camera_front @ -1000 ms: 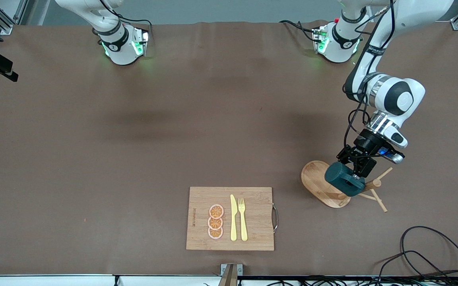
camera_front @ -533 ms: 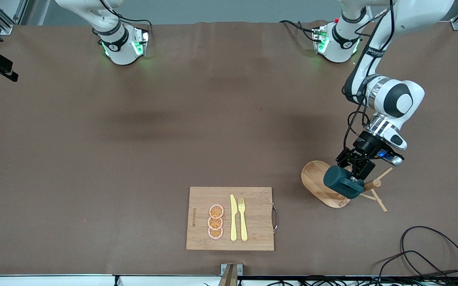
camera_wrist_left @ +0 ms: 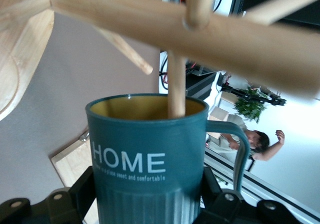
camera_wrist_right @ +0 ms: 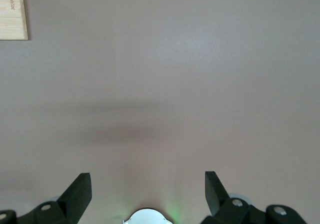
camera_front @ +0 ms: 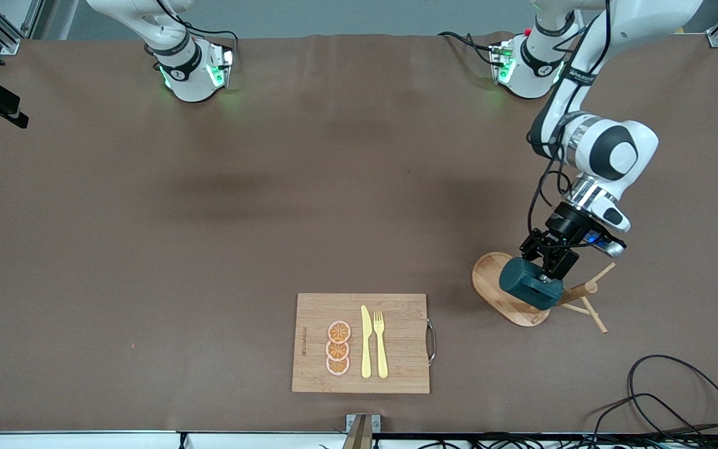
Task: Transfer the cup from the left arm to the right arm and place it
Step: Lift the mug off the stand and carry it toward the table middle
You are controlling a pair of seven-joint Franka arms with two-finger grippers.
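Observation:
The dark teal cup [camera_front: 524,282] hangs on its side on the wooden peg rack [camera_front: 495,285], near the left arm's end of the table. My left gripper [camera_front: 545,274] is shut on the cup's ribbed lower body. In the left wrist view the cup [camera_wrist_left: 150,154] reads "HOME" and its inside is yellow. One peg [camera_wrist_left: 176,84] reaches into its mouth, and the handle [camera_wrist_left: 240,154] sticks out sideways. The left gripper [camera_wrist_left: 148,191] has a black finger on each side of the cup. My right gripper [camera_wrist_right: 147,184] is open over bare brown table and holds nothing.
A wooden cutting board [camera_front: 399,312] lies near the front edge. On it are a yellow knife [camera_front: 366,343], a yellow fork [camera_front: 381,343] and orange slices [camera_front: 338,348]. Black cables [camera_front: 677,399] coil at the front corner by the left arm's end.
The left gripper has shut on the cup. Cup and hand have shifted a little toward the right arm's end of the table, along the peg.

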